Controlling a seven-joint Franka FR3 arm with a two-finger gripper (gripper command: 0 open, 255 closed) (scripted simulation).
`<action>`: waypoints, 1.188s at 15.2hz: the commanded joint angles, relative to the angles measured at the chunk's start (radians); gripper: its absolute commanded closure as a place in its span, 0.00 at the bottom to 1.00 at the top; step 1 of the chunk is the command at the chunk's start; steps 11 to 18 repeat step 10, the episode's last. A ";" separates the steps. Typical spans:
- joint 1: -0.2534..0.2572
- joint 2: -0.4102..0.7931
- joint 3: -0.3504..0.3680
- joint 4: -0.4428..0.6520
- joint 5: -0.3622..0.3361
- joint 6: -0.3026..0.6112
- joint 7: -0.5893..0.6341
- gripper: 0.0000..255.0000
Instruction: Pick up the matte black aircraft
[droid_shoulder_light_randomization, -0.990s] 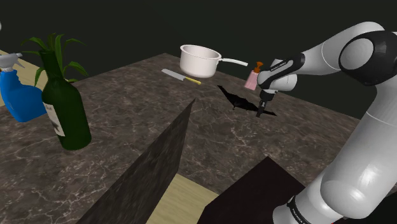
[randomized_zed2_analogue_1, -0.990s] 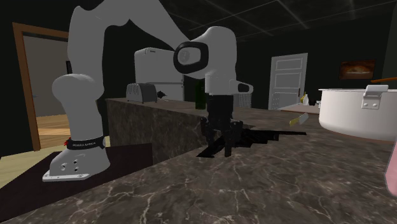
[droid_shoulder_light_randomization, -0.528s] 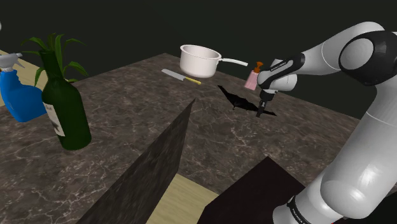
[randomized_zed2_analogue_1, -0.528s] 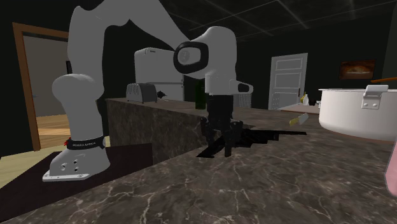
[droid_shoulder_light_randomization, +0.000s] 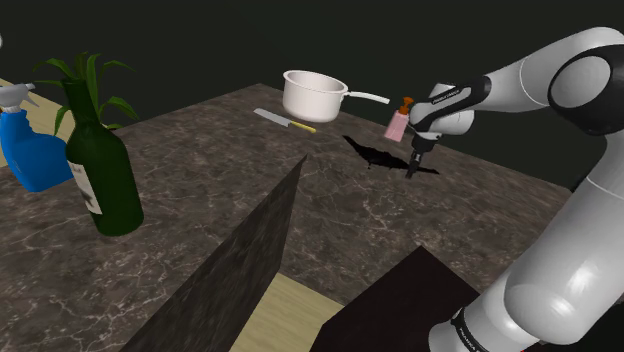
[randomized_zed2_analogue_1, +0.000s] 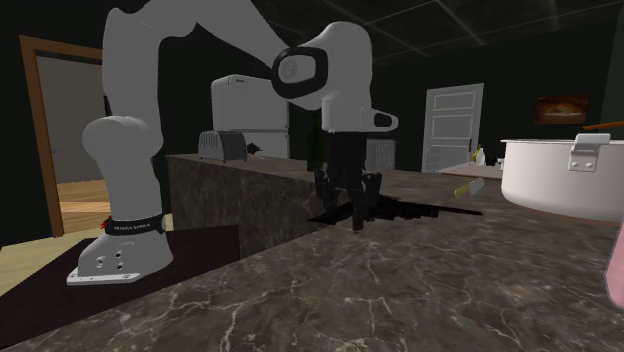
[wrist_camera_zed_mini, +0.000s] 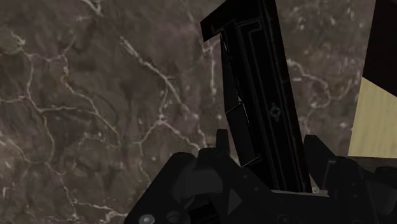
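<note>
Checking for writing first: finding a pale label on the green bottle (droid_shoulder_light_randomization: 104, 170), its print too small for reading. Spotting a thin line of lettering on the wrist band (droid_shoulder_light_randomization: 448, 96) of the arm (droid_shoulder_light_randomization: 530, 85), and more on the dark ring (randomized_zed2_analogue_1: 135, 227) at its foot, neither of them legible.

Now following the arm: rising from the stand (droid_shoulder_light_randomization: 400, 300) at the shoulder view's lower right, bending high at the elbow, stretching up and to the left over the dark marbled bench (droid_shoulder_light_randomization: 200, 170). Turning the wrist down, aiming the end effector (droid_shoulder_light_randomization: 412, 168) at the bench top, close to upright in the second exterior view.

Looking along the end effector (wrist_camera_zed_mini: 270, 147) from the wrist: seeing the fingers (wrist_camera_zed_mini: 320, 151) closed part-way, pressing in on both sides of the black aircraft (wrist_camera_zed_mini: 254, 95), gripping it by its near end, with the long dark body running away over the marble.

Placing the aircraft (droid_shoulder_light_randomization: 372, 156) in the shoulder view: lying low over the far part of the bench, stretching left from the end effector toward the white pot (droid_shoulder_light_randomization: 313, 93), with the pink bottle (droid_shoulder_light_randomization: 398, 124) near behind and the yellow-handled knife (droid_shoulder_light_randomization: 285, 120) further left. Not managing to tell whether the aircraft (randomized_zed2_analogue_1: 410, 210) is touching the bench or hanging just off it beside the end effector (randomized_zed2_analogue_1: 357, 215).
</note>
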 joint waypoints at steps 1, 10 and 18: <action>0.003 -0.018 -0.002 0.013 -0.012 -0.028 0.008 1.00; 0.010 -0.075 -0.004 0.058 -0.050 -0.120 0.030 1.00; 0.010 -0.075 -0.004 0.058 -0.050 -0.120 0.030 1.00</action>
